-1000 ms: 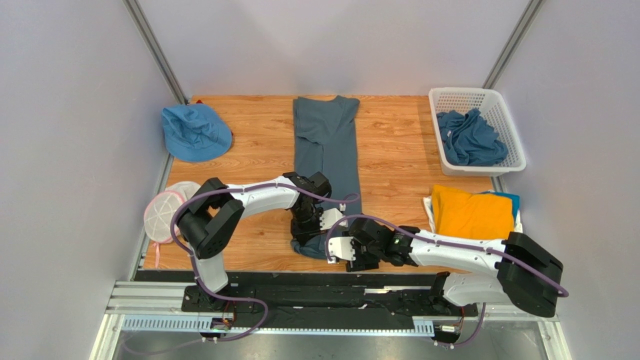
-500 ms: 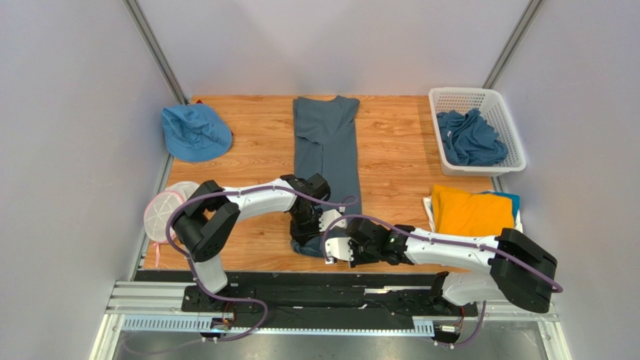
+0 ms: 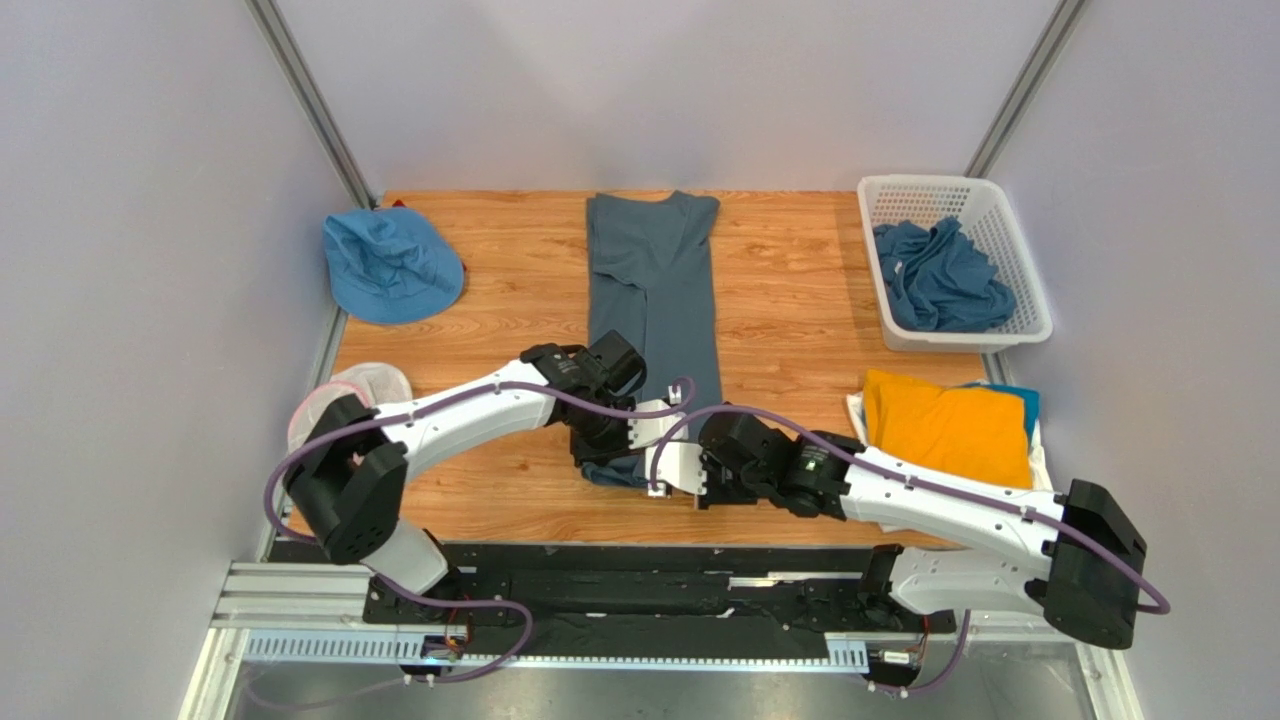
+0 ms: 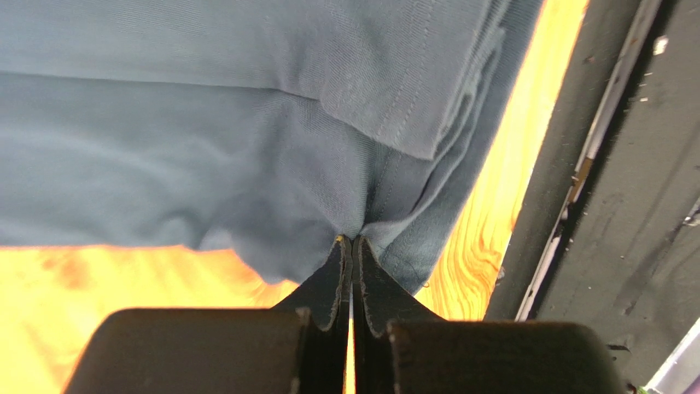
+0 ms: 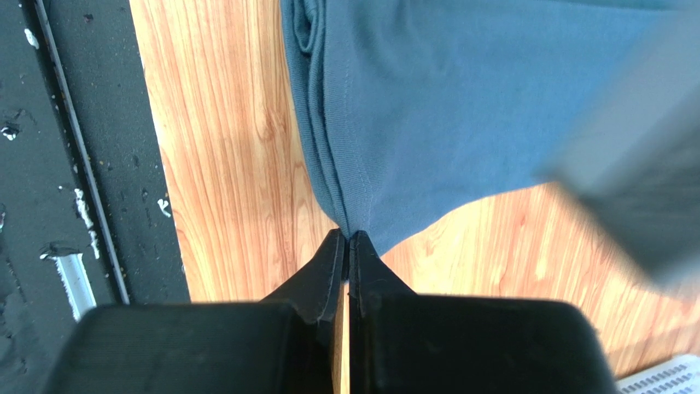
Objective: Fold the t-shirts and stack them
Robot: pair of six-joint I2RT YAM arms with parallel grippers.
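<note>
Dark slate-blue t-shirt [image 3: 654,293], soft cloth, folded into a long narrow strip, lies down the middle of the light wooden table [image 3: 796,300]. Its collar end is at the far edge and its hem end is near the arms.

Left gripper [image 3: 601,447] is at the near-left corner of the hem. In the left wrist view its jaws are pressed together on a pinch of the dark slate-blue t-shirt [image 4: 246,123], and the cloth puckers into the fingertips. That corner looks raised a little off the wood [image 4: 82,279]; how far cannot be told.

Right gripper [image 3: 643,468] is at the near-right corner, just beside the left one. In the right wrist view its jaws are clenched on the layered edge of the shirt [image 5: 460,98], with bare table [image 5: 222,123] below. A blurred grey shape at the right of that view cannot be identified.

Black base rail [image 3: 601,563] runs along the near table edge, just beside the gripped hem.

At the far right, a white plastic lattice basket [image 3: 890,195] holds crumpled dark blue shirts [image 3: 939,278]. Near it on the right, a folded mustard-yellow t-shirt [image 3: 944,428] sits on top of a stack. A bright blue layer [image 3: 1025,396] and a white edge [image 3: 858,414] show under it.

At the far left lies a bright blue floppy cloth hat [image 3: 388,263]. A round white mesh pouch with pink edging [image 3: 343,393] sits at the left table edge, partly hidden by the left arm.
</note>
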